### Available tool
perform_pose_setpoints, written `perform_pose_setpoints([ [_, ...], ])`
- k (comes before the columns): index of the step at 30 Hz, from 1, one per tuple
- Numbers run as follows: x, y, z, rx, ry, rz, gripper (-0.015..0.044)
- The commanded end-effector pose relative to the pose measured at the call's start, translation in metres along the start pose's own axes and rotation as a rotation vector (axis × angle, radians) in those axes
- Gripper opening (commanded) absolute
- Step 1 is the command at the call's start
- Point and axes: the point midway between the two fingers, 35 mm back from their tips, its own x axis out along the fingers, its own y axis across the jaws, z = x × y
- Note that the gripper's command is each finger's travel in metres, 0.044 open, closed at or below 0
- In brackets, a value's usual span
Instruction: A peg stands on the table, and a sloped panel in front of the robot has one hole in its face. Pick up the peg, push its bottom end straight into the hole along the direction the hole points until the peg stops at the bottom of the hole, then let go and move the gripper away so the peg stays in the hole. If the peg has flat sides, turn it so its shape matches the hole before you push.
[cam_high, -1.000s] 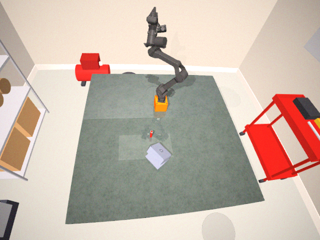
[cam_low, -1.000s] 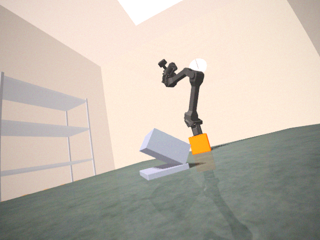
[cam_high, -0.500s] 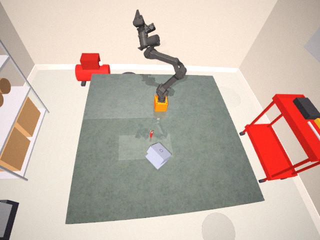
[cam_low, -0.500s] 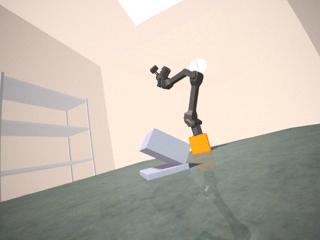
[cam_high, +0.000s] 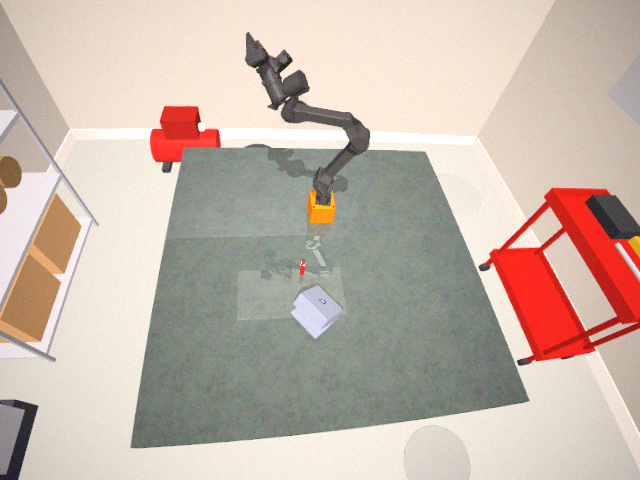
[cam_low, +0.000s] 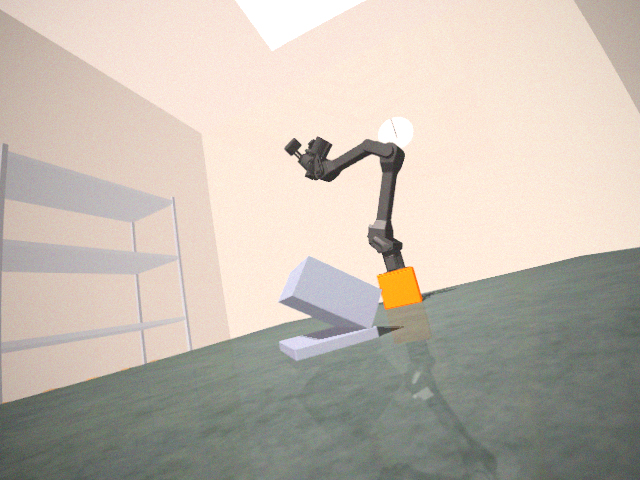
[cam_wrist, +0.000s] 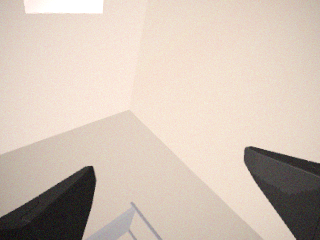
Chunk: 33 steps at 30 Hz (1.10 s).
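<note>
One arm (cam_high: 356, 135) (cam_low: 387, 191) stands on one orange base (cam_high: 321, 215) (cam_low: 400, 289). Its one gripper (cam_high: 248, 38) (cam_low: 292, 146) (cam_wrist: 171, 164) is raised high, both fingers wide apart, with nothing between them. One red peg (cam_high: 302, 268) stands upright on the table (cam_high: 330, 382) (cam_low: 258, 423), near one sloped panel (cam_high: 318, 305) (cam_low: 333, 294) with one hole (cam_high: 322, 301).
</note>
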Motion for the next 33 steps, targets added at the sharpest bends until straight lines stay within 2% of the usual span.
perform_pose_setpoints([
  [1, -0.005, 0.006, -0.026, -0.018, 0.085, 0.016, 0.044],
  [16, -0.043, 0.042, -0.118, -0.066, 0.425, 0.118, 0.044],
  [33, -0.125, 0.081, -0.207, -0.168, 0.798, 0.281, 0.044],
])
